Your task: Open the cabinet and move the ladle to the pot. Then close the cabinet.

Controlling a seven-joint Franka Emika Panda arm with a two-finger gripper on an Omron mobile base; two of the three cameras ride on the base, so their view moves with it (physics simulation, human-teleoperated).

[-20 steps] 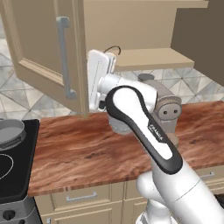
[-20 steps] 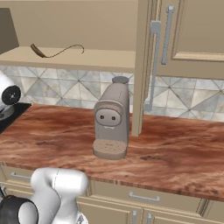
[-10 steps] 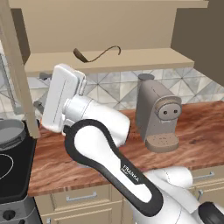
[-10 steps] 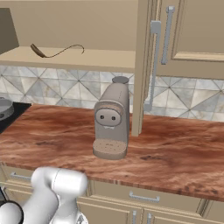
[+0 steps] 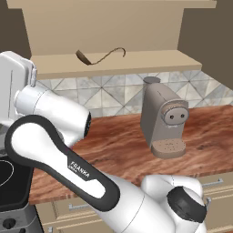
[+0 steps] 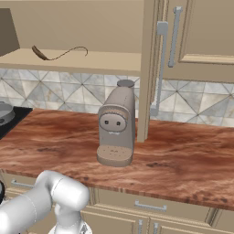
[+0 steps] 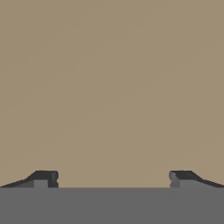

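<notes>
Pincer (image 7: 113, 178) spread wide, nothing between the tips, facing a plain tan surface up close, likely a door panel of the cabinet (image 6: 192, 32); can't tell which. Arm blocks the left of the table (image 5: 123, 145). Coffee machine (image 6: 117, 128) stands mid-table. Pot (image 6: 4, 112) cut off at the frame edge. Farthest, ladle (image 5: 98, 57) lies on the open shelf, ready for picking.

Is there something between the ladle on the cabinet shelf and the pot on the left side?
Nothing visible blocks it. The ladle lies loose on the open shelf; the pot sits lower left on the stove. The coffee machine stands right of that path.
</notes>
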